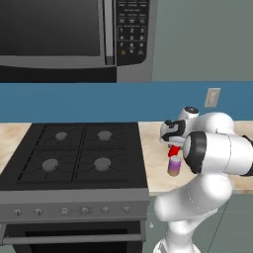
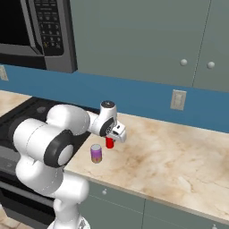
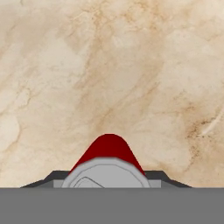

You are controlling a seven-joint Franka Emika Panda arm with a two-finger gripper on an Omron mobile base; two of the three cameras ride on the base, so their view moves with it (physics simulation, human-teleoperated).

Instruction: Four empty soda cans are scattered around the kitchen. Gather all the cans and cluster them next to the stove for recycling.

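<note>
My gripper (image 1: pixel 174 145) (image 2: pixel 113 135) is shut on a red soda can (image 1: pixel 176 150) (image 2: pixel 109 143) (image 3: pixel 108 151), held upright low over the beige counter (image 2: pixel 170 161) right of the stove (image 1: pixel 79 158) (image 2: pixel 27 117). In the hand view the can's silvery top sits between the fingertips with marble below. I cannot tell whether the can's base touches the counter. A purple soda can with a tan band (image 1: pixel 174 166) (image 2: pixel 96 153) stands on the counter just in front of the red one, close to the stove's right edge.
A steel-and-black microwave (image 1: pixel 74 34) (image 2: pixel 36 31) hangs above the stove. A wall outlet (image 1: pixel 212 97) (image 2: pixel 178 99) sits on the blue backsplash. Grey-green cabinets (image 2: pixel 147 40) hang over the counter, which stretches bare to the right.
</note>
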